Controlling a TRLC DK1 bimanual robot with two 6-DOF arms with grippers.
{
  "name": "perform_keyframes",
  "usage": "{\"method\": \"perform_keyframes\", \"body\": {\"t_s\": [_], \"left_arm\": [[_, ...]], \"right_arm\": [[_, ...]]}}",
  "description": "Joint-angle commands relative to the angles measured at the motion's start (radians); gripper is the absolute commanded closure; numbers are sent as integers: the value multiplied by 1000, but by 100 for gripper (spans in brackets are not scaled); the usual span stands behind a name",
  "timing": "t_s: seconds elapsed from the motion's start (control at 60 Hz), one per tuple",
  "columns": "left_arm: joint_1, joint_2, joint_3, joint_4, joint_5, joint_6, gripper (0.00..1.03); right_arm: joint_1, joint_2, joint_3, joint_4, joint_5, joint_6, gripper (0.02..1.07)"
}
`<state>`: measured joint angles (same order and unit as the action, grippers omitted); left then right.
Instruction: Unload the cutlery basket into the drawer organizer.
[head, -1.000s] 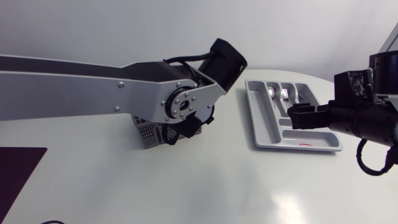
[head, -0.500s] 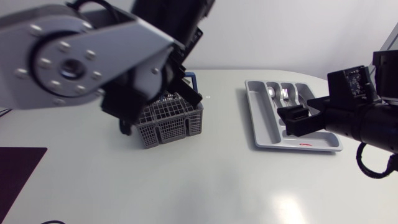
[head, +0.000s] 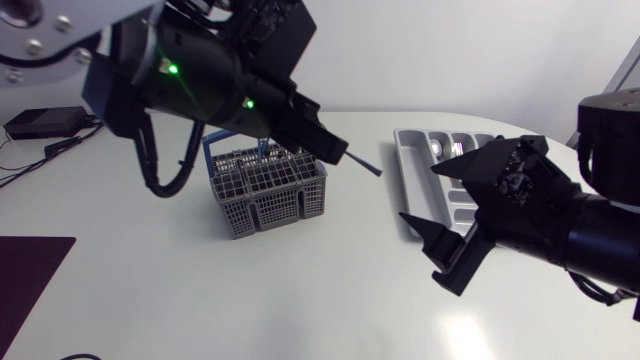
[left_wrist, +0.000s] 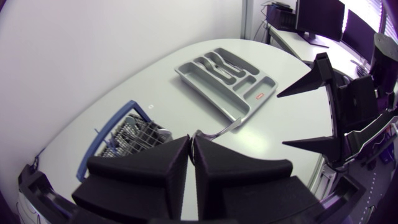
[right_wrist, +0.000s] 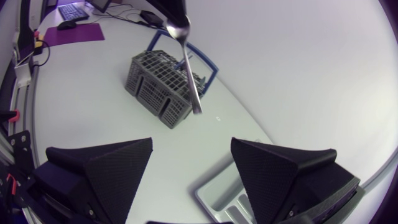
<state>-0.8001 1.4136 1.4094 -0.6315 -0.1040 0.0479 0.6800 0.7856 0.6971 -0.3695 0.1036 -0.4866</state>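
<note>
The spoon (right_wrist: 189, 68) hangs aloft between the cutlery basket (head: 268, 190) and the drawer organizer (head: 408, 160), clamped in the left pincer (left_wrist: 191, 140). The right pincer (head: 428, 195) stands wide apart near the organizer, above the tabletop (head: 200, 290).

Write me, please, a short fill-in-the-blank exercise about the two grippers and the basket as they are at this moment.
1. The left gripper is ____ on a piece of cutlery, above the table.
2. The right gripper is ____ and holds nothing.
3. The grey basket has a handle of ____ colour.

Missing words: shut; open; blue.
</note>
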Motion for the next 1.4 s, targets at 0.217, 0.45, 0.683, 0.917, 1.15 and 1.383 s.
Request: {"method": "perform_keyframes", "body": {"t_s": [0.217,0.45,0.683,0.917,1.15,1.383], "left_arm": [[19,142,83,-54,198,-63,91],[19,154,106,-80,228,-94,91],[9,160,115,-88,236,-100,91],[7,176,120,-100,236,-108,91],[4,176,122,-112,244,-112,91],[-5,174,118,-117,247,-112,91]], "right_arm": [[10,78,48,12,-133,-53,36],[30,144,36,115,-74,-50,61],[33,182,36,145,-48,-55,62],[41,208,39,172,-31,-55,70],[61,225,45,181,-18,-55,80],[69,245,45,192,-12,-53,89]]}}
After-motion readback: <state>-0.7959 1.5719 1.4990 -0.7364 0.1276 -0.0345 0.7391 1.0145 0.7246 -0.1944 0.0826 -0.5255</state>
